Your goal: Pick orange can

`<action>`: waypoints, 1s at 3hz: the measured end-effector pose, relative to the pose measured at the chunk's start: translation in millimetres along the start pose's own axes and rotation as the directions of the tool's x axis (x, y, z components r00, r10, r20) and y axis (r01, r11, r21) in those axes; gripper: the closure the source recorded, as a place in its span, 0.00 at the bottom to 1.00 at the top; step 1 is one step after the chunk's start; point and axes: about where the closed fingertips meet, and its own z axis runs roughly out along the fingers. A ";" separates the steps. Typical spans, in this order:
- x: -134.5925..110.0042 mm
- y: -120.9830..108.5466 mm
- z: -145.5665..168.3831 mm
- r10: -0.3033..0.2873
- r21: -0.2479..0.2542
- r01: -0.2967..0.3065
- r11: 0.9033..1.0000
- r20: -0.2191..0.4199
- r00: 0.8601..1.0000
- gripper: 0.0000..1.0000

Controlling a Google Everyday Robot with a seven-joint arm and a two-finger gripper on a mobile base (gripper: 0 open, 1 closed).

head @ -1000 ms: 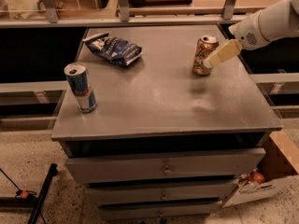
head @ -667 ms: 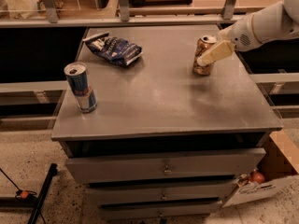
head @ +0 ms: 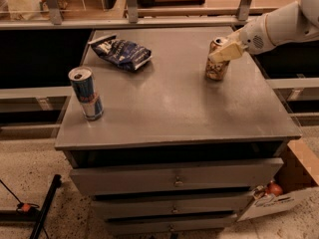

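Observation:
The orange can (head: 217,69) stands upright on the right rear part of the grey cabinet top (head: 174,108); it is golden-orange with pale mottling and a silver top. My gripper (head: 220,50) reaches in from the right on a white arm (head: 279,26) and is level with the can's upper half. One cream finger (head: 227,52) lies across the front of the can near its top; the other finger is hidden behind the can. The jaws stand open around the can, which still rests on the top.
A taller blue-and-silver can (head: 86,93) stands near the left front edge. A dark blue snack bag (head: 121,51) lies at the rear left. Drawers sit below the top. A cardboard box (head: 284,193) is on the floor at the right, and a railing runs behind the cabinet.
My gripper has moved left, from beside the orange can's right side to over its upper part. The can and the other things have not moved.

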 end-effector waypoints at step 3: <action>-32.7 10.1 -30.1 -0.021 -0.047 0.024 0.999 0.061 0.998 1.00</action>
